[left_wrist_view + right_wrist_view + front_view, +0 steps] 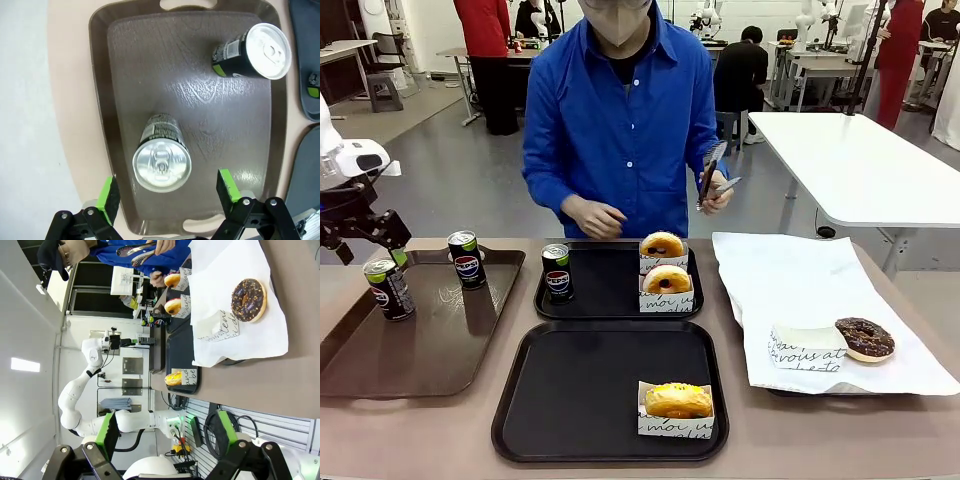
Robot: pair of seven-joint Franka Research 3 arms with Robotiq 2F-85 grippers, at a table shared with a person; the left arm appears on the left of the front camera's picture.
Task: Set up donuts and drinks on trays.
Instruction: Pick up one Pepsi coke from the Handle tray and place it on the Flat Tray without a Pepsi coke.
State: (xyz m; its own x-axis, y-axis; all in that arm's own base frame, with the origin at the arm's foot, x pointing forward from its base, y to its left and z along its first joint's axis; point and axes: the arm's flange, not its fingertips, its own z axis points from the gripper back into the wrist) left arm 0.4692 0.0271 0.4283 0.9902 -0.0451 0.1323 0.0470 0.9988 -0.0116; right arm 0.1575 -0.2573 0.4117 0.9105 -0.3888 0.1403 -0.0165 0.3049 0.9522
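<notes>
Since the near black tray (582,395) carries a donut (678,401) but no drink, the left jaws are held wide apart over the near can (388,288) on the brown tray (435,345), seemingly for a grasp. The right jaws are parted too, idle, well apart from the counter's (800,430) things.

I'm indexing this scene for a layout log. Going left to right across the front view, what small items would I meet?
Leftmost can → second can → third can → two donuts on the far black tray → glazed donut on the near black tray → empty paper sleeve → chocolate donut.
</notes>
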